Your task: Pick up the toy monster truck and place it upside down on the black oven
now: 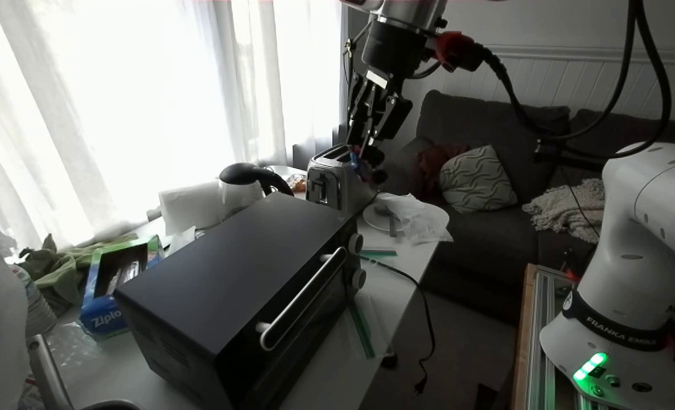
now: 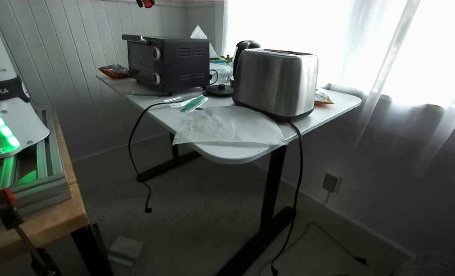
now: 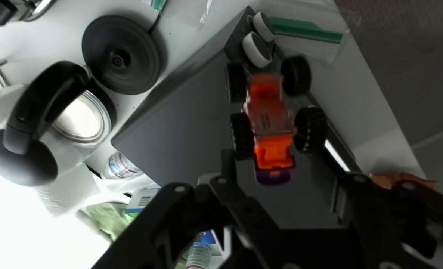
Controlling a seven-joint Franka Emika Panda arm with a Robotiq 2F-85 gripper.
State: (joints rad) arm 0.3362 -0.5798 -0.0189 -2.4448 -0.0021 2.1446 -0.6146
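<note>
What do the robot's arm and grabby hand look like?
The arm is white and rounded, with a black band saying FRANKA EMIKA and green lights low down. The gripper is black, with jointed fingers and a pale patch. Black cables loop nearby, one leading from a red piece.

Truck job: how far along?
Looks done: the pick; the toy monster truck is in the air in both exterior views.
In hand: the carry; it's at the gripper, over the black oven in the wrist view, grip unclear.
Left: resting it upside down; it isn't on the oven yet, and I can't tell if it's inverted.
</note>
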